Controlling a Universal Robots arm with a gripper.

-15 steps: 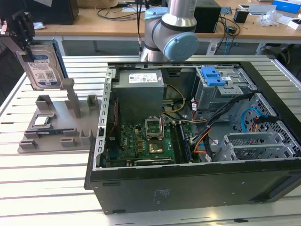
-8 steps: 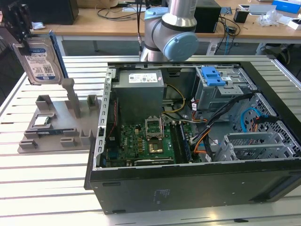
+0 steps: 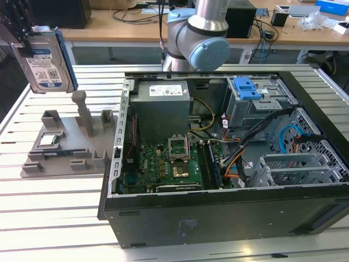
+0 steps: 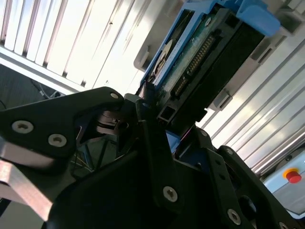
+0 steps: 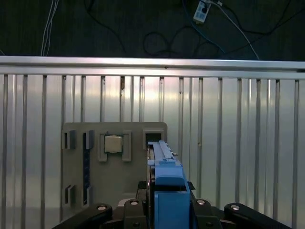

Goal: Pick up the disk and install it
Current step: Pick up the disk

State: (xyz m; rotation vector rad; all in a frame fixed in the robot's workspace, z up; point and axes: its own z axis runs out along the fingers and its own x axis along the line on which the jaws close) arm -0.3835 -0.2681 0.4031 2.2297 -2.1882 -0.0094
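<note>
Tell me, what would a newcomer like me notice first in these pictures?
Probably the disk, held upright in the air by the gripper at the exterior view's upper left, above a grey parts tray. Next, the big open computer case across the middle and right, its green circuit board exposed.

We see an arm (image 3: 203, 16) of smooth silver-grey tube, with rounded joint housings closed by light blue caps (image 3: 214, 53). The gripper (image 4: 145, 104) is matt black and built from flat, angular links. Round silver screw heads (image 4: 170, 193) are set into these links. In the first wrist view, similar screws (image 5: 231, 207) shine on its black base.
</note>
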